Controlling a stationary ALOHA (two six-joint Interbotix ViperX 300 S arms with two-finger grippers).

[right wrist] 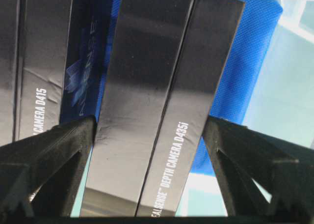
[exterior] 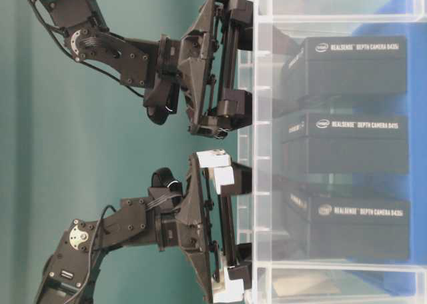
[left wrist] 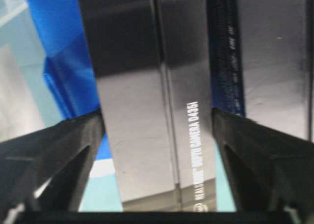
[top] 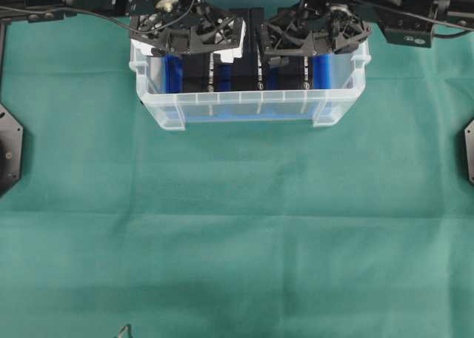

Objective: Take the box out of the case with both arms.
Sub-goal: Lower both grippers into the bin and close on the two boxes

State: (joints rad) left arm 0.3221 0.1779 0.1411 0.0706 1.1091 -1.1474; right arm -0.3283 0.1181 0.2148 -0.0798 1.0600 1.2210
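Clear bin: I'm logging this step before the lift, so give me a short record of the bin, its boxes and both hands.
bin: clear plastic, on the green cloth, blue sheet inside
boxes: three black ones, standing on edge side by side in the bin
left hand: one finger on each side of the left outer box; firm grip unclear
right hand: one finger on each side of the right outer box; firm grip unclear
middle box: no hand around it
raised: no box yet

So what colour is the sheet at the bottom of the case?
Blue sheet, clearest in the right wrist view.
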